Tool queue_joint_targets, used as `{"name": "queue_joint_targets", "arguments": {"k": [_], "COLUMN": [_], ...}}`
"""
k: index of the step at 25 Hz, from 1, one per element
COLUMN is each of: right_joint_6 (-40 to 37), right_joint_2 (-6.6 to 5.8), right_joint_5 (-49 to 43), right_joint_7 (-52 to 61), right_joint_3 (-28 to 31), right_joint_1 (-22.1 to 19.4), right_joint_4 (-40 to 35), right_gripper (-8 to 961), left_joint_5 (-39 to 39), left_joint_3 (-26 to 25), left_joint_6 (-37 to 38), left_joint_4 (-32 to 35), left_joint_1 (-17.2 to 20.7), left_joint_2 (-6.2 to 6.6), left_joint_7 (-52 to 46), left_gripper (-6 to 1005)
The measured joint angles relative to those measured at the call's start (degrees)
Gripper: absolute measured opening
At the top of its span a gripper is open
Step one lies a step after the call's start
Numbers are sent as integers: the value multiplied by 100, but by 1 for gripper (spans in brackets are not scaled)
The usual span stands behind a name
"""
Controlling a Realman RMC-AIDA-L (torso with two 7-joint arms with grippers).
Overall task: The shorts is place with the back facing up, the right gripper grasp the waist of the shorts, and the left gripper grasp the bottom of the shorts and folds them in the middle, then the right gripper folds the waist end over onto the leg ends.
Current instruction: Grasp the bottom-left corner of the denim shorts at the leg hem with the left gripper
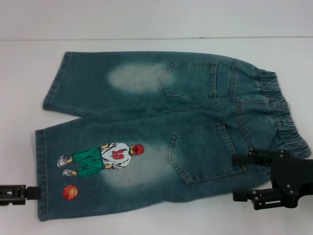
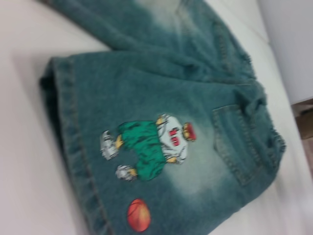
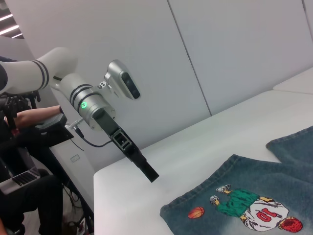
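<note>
left black slim-fingered end effector [image 1: 22, 192] hovers just off hem of near leg, at bottom of the shorts [image 1: 41, 161]; fingers are spread open, holding nothing. blue-green washed denim shorts [image 1: 161, 122] lie flat on white table [image 1: 146, 29], back pockets up. right black stubby end effector [image 1: 244, 178] spread open beside ruched elastic waist [image 1: 286, 112], gripping nothing. judged step: approach before grasps; next, both pinch cloth.
</note>
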Motion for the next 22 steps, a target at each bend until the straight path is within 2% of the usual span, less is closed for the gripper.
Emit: {"name": "queue_joint_targets", "arguments": {"k": [10,22], "right_joint_6": [50,115], "right_joint_2": [-8,-10], "right_joint_5": [0,0], "right_joint_7": [-113,-147], "right_joint_3": [-6,0], "right_joint_1": [16,11], "right_joint_4": [67,71], "right_gripper": [927,927], "left_joint_5": [371,496], "left_joint_3": [341,609], "left_joint_6": [-424,-745], "left_joint_4": [-99,-209], "left_joint_1": [-88,-114], "left_joint_2": [-119,-170], "left_joint_7": [-222,-402], "left_gripper": [872,872]}}
